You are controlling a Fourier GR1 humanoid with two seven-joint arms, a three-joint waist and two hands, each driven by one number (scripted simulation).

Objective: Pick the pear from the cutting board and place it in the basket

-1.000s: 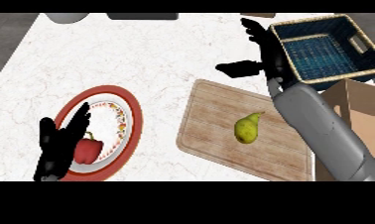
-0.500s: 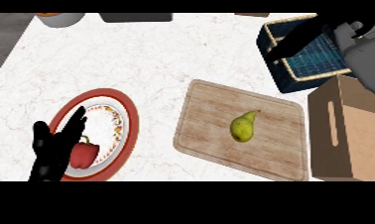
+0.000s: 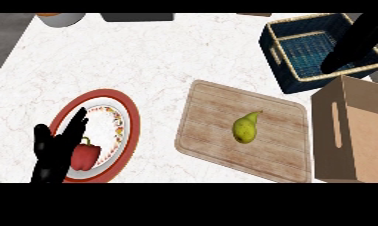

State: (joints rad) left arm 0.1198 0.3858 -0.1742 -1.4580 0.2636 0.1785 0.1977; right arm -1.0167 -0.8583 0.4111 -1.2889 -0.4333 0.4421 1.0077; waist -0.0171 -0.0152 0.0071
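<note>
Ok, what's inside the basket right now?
Inside the basket only its blue woven floor shows. The right hand hangs over its right side and covers that part, so I cannot see there. The pear lies on the cutting board.

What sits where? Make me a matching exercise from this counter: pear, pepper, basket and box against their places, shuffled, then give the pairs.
Things:
1 pear
2 pepper
3 basket
4 box

Places:
a on the plate
b at the far right of the counter
c on the cutting board
d just right of the cutting board

Pairs: 1-c, 2-a, 3-b, 4-d.
</note>
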